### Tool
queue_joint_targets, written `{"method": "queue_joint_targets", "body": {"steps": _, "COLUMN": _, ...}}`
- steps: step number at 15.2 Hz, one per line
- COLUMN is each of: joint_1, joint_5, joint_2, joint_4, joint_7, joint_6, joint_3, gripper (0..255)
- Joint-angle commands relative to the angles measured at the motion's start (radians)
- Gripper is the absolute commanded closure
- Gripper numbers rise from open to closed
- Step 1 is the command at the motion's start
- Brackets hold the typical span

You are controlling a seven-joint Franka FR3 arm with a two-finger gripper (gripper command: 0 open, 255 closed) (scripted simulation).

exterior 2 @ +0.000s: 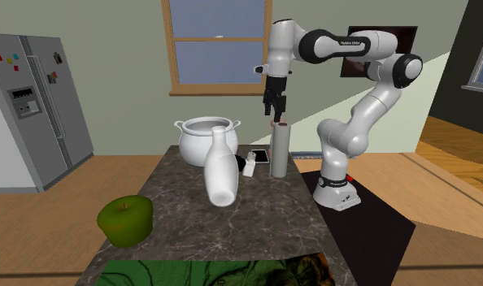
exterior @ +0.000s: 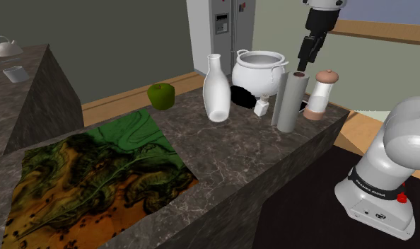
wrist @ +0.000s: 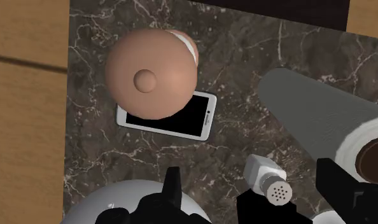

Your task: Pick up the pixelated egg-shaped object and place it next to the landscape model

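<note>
- The dark marbled counter [exterior: 272,164] carried everything. Most of the clutter was bunched at the end nearest your arm's stand, so that was the crowded end to work over.
- The landscape model [exterior: 95,177], a flat green-and-orange terrain sheet, covered the opposite end. There was bare stone along its inner edge, which looked like the natural drop zone.
- A white two-handled pot [exterior: 261,69] sat at the counter's far edge in the shoulder view, with a tall white bottle [exterior: 216,88] just in front of it.
- A grey paper roll [exterior: 289,102] stood upright near the stand-end corner, and a brown-topped pepper mill [exterior: 320,95] stood beside it.
- My best guess for the egg thing was the lumpy black object. It sat in the cluster, between the bottle and the small shaker, so you'd have had a tight approach.
- A phone [wrist: 189,119] lay flat by the mill, and a small white shaker [wrist: 269,184] stood close to the roll.
- Your gripper [exterior: 305,62] hung high above the roll and mill, jaws spread apart with nothing between them. It looked like the reach toward the black object hadn't begun.
</note>
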State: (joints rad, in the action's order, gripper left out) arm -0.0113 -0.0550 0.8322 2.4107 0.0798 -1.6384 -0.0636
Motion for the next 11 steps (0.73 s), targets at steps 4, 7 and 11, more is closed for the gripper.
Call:
{"method": "queue_joint_targets", "body": {"steps": 4, "joint_1": 0.016, "joint_5": -0.010, "joint_2": -0.086, "joint_4": -0.024, "joint_7": -0.052, "joint_6": -0.070, "joint_3": 0.069, "gripper": 0}}
{"method": "queue_joint_targets", "body": {"steps": 7, "joint_1": 0.025, "joint_5": -0.032, "joint_2": -0.180, "joint_4": -0.059, "joint_7": -0.108, "joint_6": -0.132, "joint_3": 0.136, "gripper": 0}}
{"method": "queue_joint_targets", "body": {"steps": 11, "joint_1": 0.027, "joint_5": -0.081, "joint_2": -0.317, "joint_4": -0.125, "joint_7": -0.190, "joint_6": -0.198, "joint_3": 0.225, "gripper": 0}}
